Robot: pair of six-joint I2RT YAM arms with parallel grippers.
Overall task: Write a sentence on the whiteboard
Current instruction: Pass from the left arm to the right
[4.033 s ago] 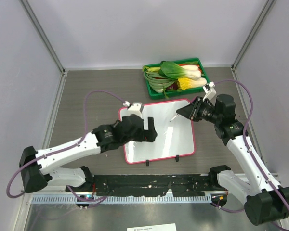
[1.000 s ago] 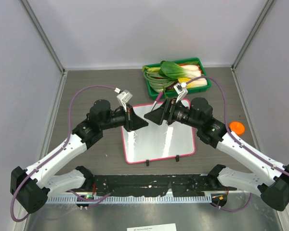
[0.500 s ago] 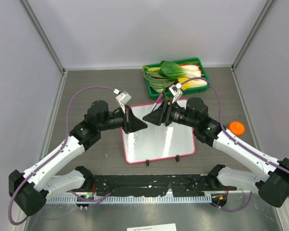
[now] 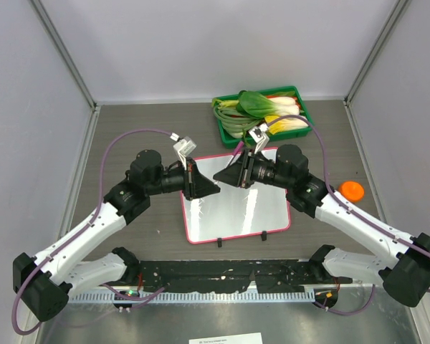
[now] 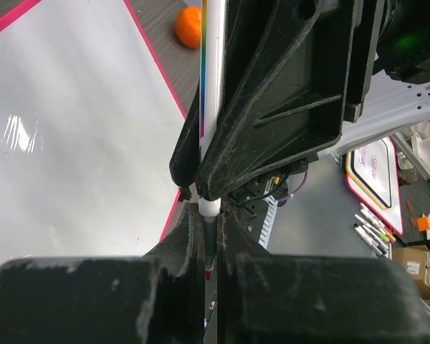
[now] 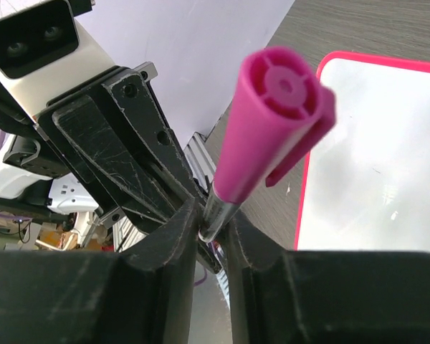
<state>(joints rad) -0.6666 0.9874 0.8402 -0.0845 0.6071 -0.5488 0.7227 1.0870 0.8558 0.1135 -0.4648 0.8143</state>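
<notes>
The whiteboard (image 4: 236, 208) lies flat mid-table, its pink-red frame showing in the left wrist view (image 5: 72, 129) and the right wrist view (image 6: 373, 165). Both grippers meet tip to tip above the board. A marker (image 4: 236, 151) runs between them. My left gripper (image 4: 215, 190) (image 5: 213, 215) is shut on the marker's thin grey nib section, with the red tip between the jaws and the white barrel (image 5: 212, 86) running away from it. My right gripper (image 4: 219, 177) (image 6: 215, 222) is closing its jaws on the marker just under the pink cap (image 6: 272, 122).
A green tray (image 4: 306, 115) of leafy vegetables stands right behind the board's far edge. An orange round object (image 4: 352, 190) (image 5: 188, 26) lies on the table to the right of the board. Grey walls enclose the table on three sides.
The left gripper's jaws have closed from wide open onto the marker. Both arms have moved, and the right gripper has come over to the left one.
</notes>
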